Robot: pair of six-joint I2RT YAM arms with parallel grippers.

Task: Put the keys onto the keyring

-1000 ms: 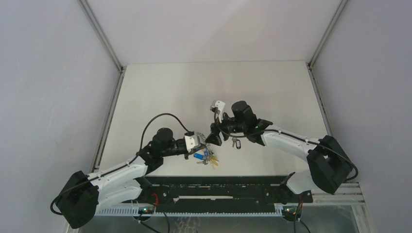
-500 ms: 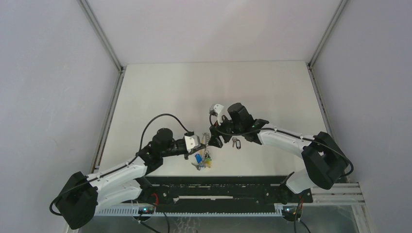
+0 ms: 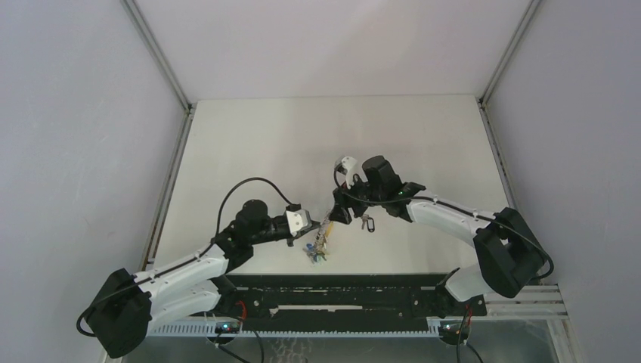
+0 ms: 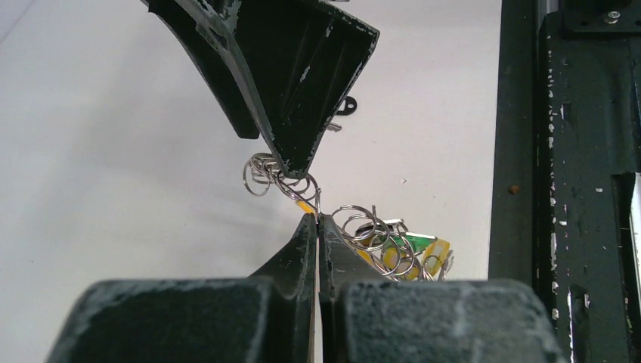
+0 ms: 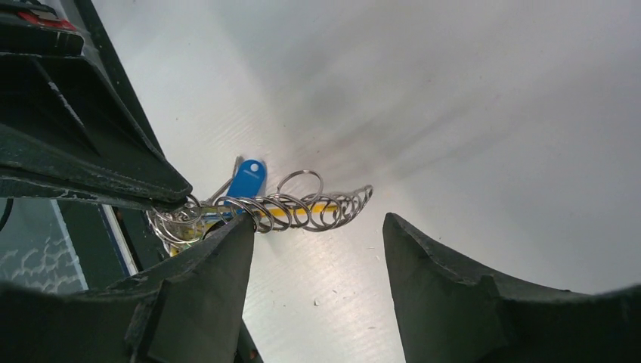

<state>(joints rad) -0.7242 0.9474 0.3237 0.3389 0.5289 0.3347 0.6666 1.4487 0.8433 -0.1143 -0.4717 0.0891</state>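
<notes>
Keyring (image 4: 286,181) pinched in the left gripper's (image 4: 317,221) shut jaws, its bunch lately shifted; right gripper (image 5: 317,227), jaws part open and gripping nothing, alongside it; key (image 3: 366,221) on the bench (image 3: 264,151) right of the keyring, so threading seems unbegun.

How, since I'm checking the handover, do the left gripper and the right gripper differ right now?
The left gripper is shut, pinching the keyring; the right gripper is part open and holds nothing. The left gripper's fingers press together, while the right gripper's fingers stand apart, with the ring chain showing in the gap. Both have black fingers and meet at the keyring.
</notes>
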